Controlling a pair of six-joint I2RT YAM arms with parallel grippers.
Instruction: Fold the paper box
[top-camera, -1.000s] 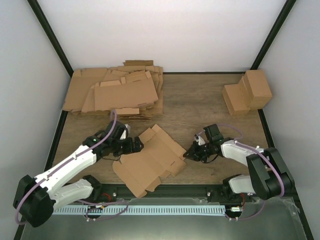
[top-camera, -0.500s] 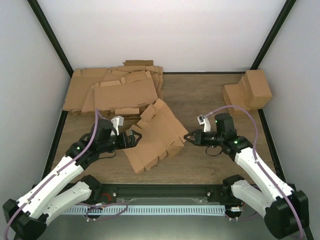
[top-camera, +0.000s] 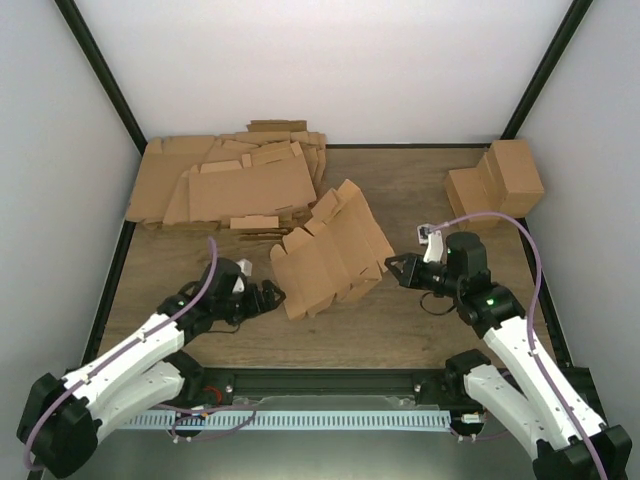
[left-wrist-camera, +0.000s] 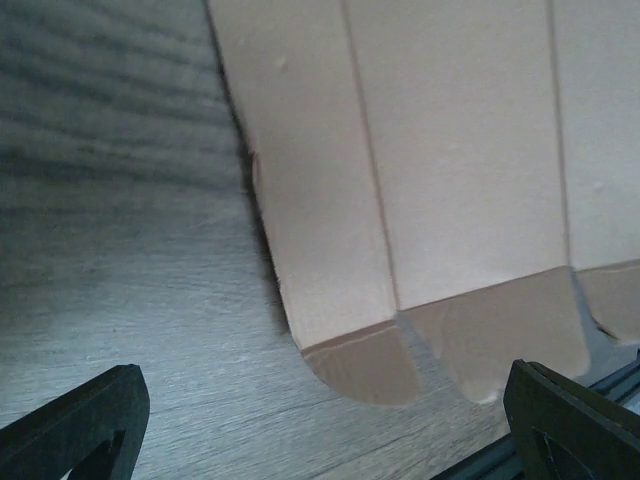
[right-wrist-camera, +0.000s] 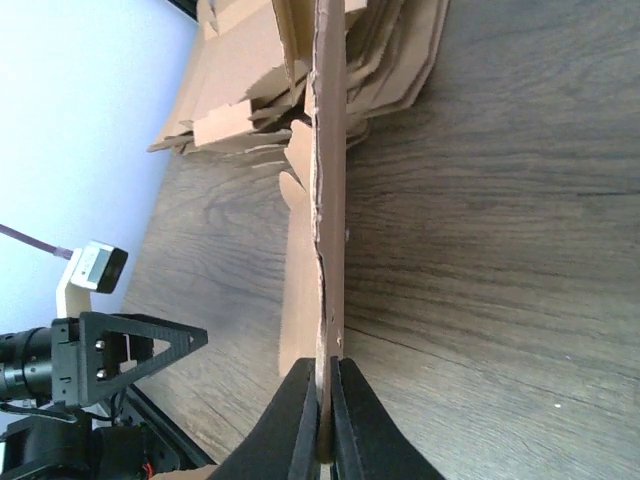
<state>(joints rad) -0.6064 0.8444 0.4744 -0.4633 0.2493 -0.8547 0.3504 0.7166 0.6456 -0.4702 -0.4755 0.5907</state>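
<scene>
Near table centre, paper box has shifted rearward.

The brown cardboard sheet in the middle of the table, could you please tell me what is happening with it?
The right gripper is shut on the right edge of the flat brown die-cut paper box, which looks tilted up from the wooden table. The left gripper is open beside its left flaps, not touching them. A heap of brown cardboard sheets lies behind.
</scene>
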